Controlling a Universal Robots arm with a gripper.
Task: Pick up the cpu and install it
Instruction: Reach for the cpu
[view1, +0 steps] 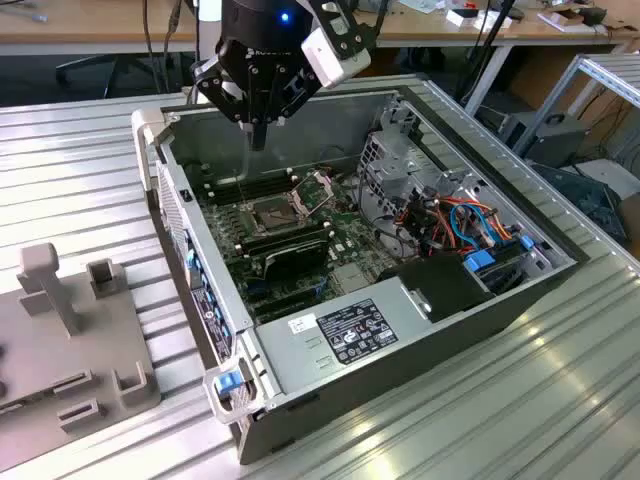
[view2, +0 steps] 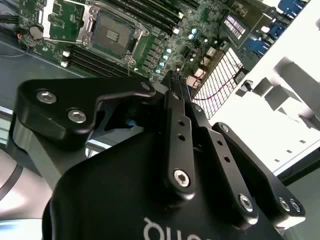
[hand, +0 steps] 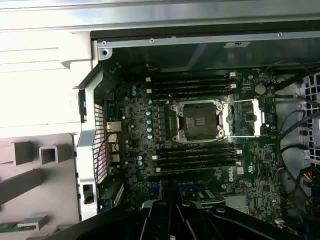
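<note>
1. Closest to the lens in the second wrist view is the gripper (view2: 177, 90). Its fingers (view1: 258, 132) are drawn together, and I can make out no chip between them.
2. From the exterior view I judge that it hangs above the far end of the open computer case (view1: 470, 335). It is clear of the motherboard (hand: 135, 125) and touches nothing.
3. Below it is the socket (hand: 197, 120), whose pin bed is bare. The retention frame (hand: 242, 117) is swung open just beside it.
4. The cpu is not seated, and I cannot tell where it lies.
5. My reading of the step: the socket is ready to receive the chip, but the install has not been done.
6. Seating calls for the chip to be held flat and square to the socket. It must come down clear of the raised frame, with no sideways scrape across the pins.
7. My count around the socket is one gripper, one socket and one retention frame. There are two banks of memory slots (hand: 195, 155), one on either side of the socket.
8. Further out I count one power supply (view1: 345, 330) at the near end of the case. One grey fixture tray (view1: 60, 340) lies outside the case, on the exterior view's left.
</note>
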